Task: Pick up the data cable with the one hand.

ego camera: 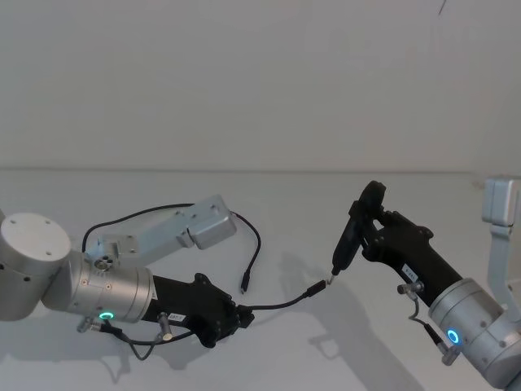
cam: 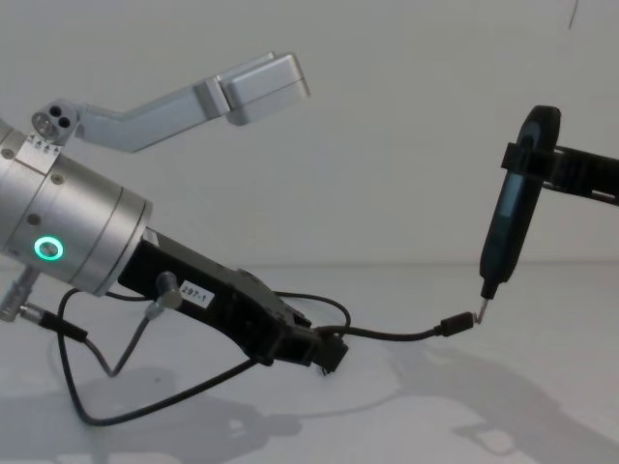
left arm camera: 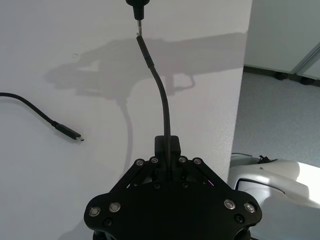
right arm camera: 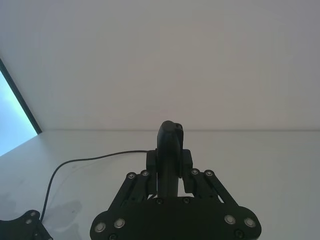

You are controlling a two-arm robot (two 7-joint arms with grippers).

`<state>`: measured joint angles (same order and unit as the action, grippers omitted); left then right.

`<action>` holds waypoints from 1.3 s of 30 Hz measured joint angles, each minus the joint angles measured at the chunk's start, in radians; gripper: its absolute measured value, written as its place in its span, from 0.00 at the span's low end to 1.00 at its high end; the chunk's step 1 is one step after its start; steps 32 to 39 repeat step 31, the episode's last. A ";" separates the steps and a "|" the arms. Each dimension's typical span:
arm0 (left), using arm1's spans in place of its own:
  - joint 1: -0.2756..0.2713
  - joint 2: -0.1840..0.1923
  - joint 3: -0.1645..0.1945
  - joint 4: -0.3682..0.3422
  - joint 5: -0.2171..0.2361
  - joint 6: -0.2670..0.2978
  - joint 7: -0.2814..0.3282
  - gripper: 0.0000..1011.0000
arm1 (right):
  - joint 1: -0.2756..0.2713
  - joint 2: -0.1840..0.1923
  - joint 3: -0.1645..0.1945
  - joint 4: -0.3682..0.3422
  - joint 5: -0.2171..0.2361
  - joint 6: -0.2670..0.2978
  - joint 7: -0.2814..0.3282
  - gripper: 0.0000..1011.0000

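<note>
One end of the data cable [ego camera: 281, 305] is already clamped in the left pincer [ego camera: 241, 314], its short free stretch running straight ahead to the right, plug tip touching the pen tool [cam: 510, 218] the right pincer [right arm camera: 169, 165] grips, rest trailing on the worktop [ego camera: 326, 204].
</note>
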<state>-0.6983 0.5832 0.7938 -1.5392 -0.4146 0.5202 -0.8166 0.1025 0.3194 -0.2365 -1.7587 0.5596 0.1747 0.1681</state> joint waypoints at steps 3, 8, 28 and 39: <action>0.000 0.000 0.000 0.000 0.000 0.000 0.000 0.04 | 0.000 0.000 -0.002 0.000 -0.001 -0.003 0.001 0.28; 0.000 0.000 0.000 0.000 0.000 0.000 0.000 0.04 | 0.003 -0.002 -0.004 0.003 -0.006 -0.008 0.003 0.28; 0.000 0.000 0.000 0.000 0.000 0.000 0.000 0.04 | 0.010 -0.012 -0.007 0.016 -0.024 -0.020 0.005 0.28; 0.000 0.000 0.000 0.000 0.000 0.000 0.000 0.04 | 0.011 -0.012 -0.008 0.017 -0.025 -0.021 0.005 0.28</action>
